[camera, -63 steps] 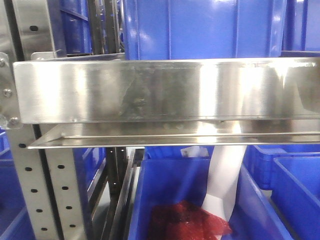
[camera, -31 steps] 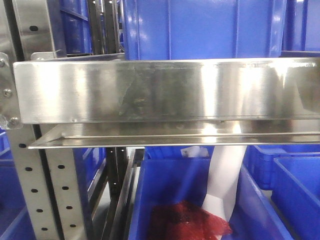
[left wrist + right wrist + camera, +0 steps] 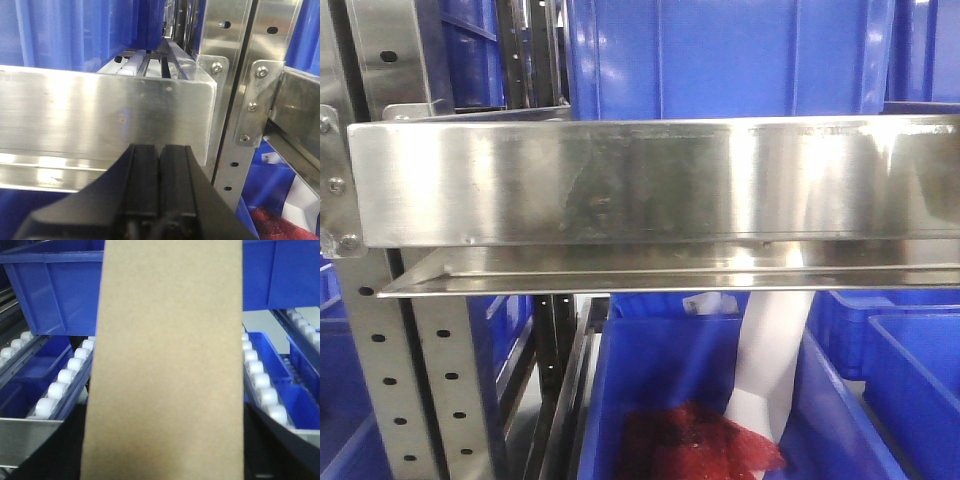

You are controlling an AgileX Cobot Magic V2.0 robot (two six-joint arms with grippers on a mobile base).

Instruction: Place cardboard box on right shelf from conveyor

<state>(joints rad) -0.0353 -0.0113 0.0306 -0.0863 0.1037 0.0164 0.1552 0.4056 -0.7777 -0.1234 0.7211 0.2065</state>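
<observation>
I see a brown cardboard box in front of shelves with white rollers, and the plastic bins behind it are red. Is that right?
Not quite: the bins are blue, not red. The right wrist view shows them behind the cardboard box, above the white rollers.

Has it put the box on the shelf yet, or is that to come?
Pickup looks done: the cardboard box sits in the right gripper, no conveyor in view. In hand: it hangs before the right shelf, whose white rollers show behind it. Left: setting it down and letting go. The left gripper is shut and empty.
</observation>
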